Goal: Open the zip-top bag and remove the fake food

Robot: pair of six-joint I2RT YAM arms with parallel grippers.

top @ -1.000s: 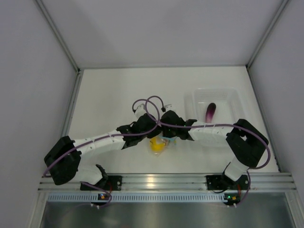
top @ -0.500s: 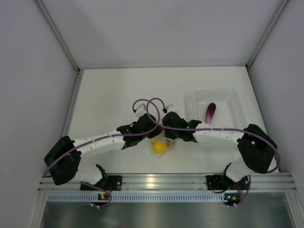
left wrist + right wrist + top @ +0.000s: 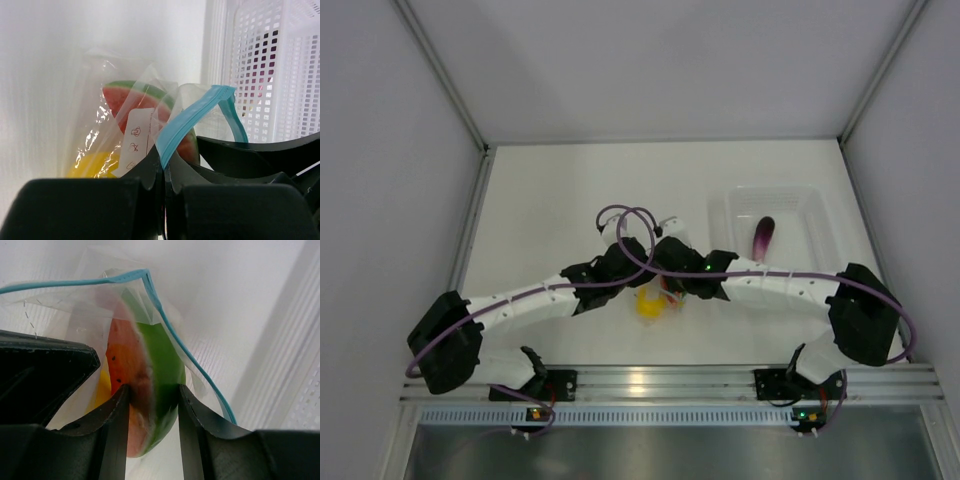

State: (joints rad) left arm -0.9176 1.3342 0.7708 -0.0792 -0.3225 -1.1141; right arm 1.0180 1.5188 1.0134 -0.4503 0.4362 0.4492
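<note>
The zip-top bag (image 3: pixel 95 105) is clear and crinkly, and its mouth stands open. My left gripper (image 3: pixel 165 167) is shut on its teal zip strip (image 3: pixel 190 117). Inside lie a red-orange wedge (image 3: pixel 142 367) with a green rind and a round yellow fruit (image 3: pixel 97 165). My right gripper (image 3: pixel 152 395) reaches into the open mouth and is shut on the wedge, one finger on each side. From above, both grippers meet over the bag (image 3: pixel 650 303) at the table's middle front. A purple eggplant piece (image 3: pixel 763 236) lies in the clear tub (image 3: pixel 810 205).
The tub stands right of the bag, close by: its perforated wall (image 3: pixel 270 70) fills the right of the left wrist view. Grey walls enclose the white table on three sides. Purple cables (image 3: pixel 625 225) loop above both wrists.
The right arm has risen a little, keeping its gripper over the bag. The left arm has stayed nearly in place, still holding the zip strip. The bag has shifted slightly.
</note>
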